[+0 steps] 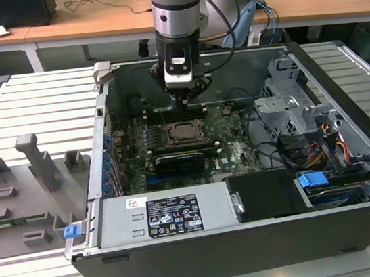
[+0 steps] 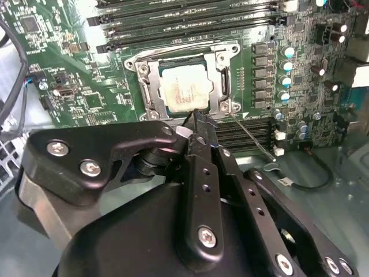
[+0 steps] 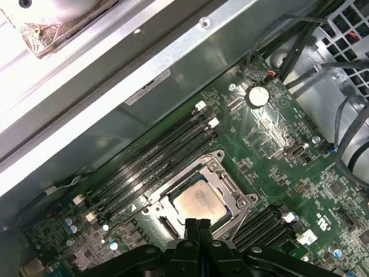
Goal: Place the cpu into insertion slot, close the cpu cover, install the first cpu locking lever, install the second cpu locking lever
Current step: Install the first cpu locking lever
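hand [image 2: 195,118] hovering empty, fingers pressed together; cpu [image 2: 183,86] sitting in insertion slot [image 2: 184,59] just ahead of and below fingertips, cpu cover [image 2: 222,81] looking flat around it, one locking lever [image 2: 251,137] sticking out loose beside hand

Print on the power supply label [image 1: 173,215] cannot be read.

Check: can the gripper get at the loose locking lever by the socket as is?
Probably yes. The gripper, shut, hangs at the edge of the cpu cover; the locking lever sticks out free just beside it, with nothing between them.
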`<state>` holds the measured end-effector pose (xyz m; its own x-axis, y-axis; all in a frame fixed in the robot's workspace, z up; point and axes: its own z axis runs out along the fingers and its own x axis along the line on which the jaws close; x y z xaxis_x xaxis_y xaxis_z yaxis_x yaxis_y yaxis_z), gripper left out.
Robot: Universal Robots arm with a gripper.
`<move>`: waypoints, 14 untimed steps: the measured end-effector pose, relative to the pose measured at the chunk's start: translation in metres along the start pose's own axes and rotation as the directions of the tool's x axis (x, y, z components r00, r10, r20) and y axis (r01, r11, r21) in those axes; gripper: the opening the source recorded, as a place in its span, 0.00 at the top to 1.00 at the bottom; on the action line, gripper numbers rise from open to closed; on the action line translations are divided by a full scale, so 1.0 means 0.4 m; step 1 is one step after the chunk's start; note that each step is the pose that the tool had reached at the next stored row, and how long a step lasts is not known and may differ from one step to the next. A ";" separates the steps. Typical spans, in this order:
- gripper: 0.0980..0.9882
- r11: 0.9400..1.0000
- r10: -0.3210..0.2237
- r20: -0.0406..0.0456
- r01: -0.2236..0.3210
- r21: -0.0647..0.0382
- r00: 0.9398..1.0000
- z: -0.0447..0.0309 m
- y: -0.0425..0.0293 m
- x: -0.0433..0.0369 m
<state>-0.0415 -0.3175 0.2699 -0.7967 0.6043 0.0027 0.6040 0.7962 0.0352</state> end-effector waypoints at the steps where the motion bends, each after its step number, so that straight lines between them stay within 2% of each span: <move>1: 0.99 1.000 -0.019 -0.001 0.019 0.000 1.000 0.000 0.000 0.000; 4: 0.99 0.998 -0.055 -0.002 0.055 0.000 0.998 0.000 0.000 0.000; 10: 0.99 0.995 -0.095 -0.003 0.095 0.000 0.995 0.000 0.000 0.000; 11: 0.99 0.992 -0.125 -0.004 0.125 0.000 0.992 0.000 0.000 0.000; 14: 0.99 0.976 -0.216 -0.008 0.216 0.000 0.976 0.000 0.000 0.000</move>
<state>-0.0415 -0.3176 0.2699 -0.9085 0.4180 0.0027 0.4178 0.9079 0.0350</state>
